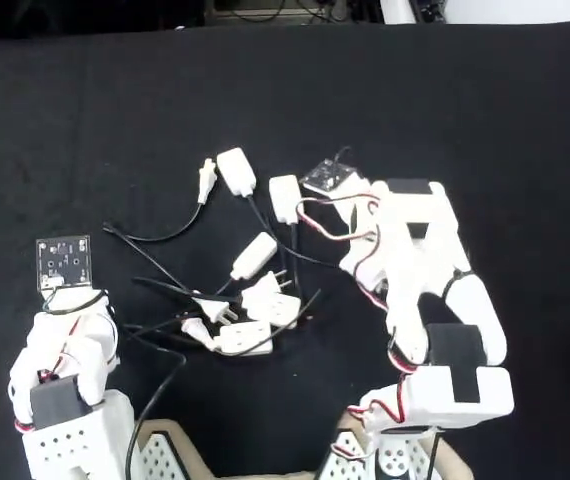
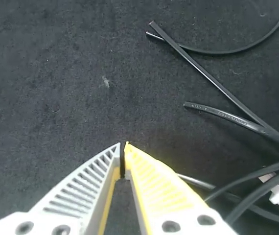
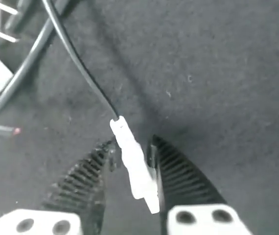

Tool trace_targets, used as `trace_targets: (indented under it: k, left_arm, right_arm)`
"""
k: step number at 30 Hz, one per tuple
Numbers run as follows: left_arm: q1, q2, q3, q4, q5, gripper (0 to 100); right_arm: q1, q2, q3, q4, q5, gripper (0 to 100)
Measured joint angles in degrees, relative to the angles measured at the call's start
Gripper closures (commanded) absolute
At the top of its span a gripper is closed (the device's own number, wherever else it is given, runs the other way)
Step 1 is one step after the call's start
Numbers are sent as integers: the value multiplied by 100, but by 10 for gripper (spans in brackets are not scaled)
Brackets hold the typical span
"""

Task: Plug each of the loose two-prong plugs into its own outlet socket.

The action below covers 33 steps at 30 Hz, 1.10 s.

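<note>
Open passage: the bare table from 10 o'clock round to 2 o'clock of centre. Obstruction at centre: a tangle of white plugs and black cords. The cords trail toward 9 o'clock, near the closed left gripper. The right arm fills 3 to 5 o'clock, with the right gripper clamped on the held plug.

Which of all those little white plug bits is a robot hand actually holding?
The white piece on a black cord, between the right hand's fingers. The others lie loose, touched by no hand.
</note>
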<state>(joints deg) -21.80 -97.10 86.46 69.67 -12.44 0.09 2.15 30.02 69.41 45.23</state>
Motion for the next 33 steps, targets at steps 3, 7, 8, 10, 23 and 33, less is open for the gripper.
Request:
trace_targets:
  k: [3, 7, 8, 10, 23, 33]
  left_arm:
    - [0, 0, 0, 0, 0, 970]
    - [0, 0, 0, 0, 0, 970]
    - [0, 0, 0, 0, 0, 970]
    - [0, 0, 0, 0, 0, 970]
    - [0, 0, 105, 0, 0, 970]
    - [0, 0, 105, 0, 0, 970]
  right_arm:
    - [0, 26, -18, 35, 0, 896]
    - [0, 273, -18, 35, 0, 917]
    - [0, 369, -18, 26, 0, 950]
    - [0, 554, -18, 18, 0, 986]
    - [-9, -105, -26, 343, 255, 987]
    - [-9, -1398, 167, 70, -299, 987]
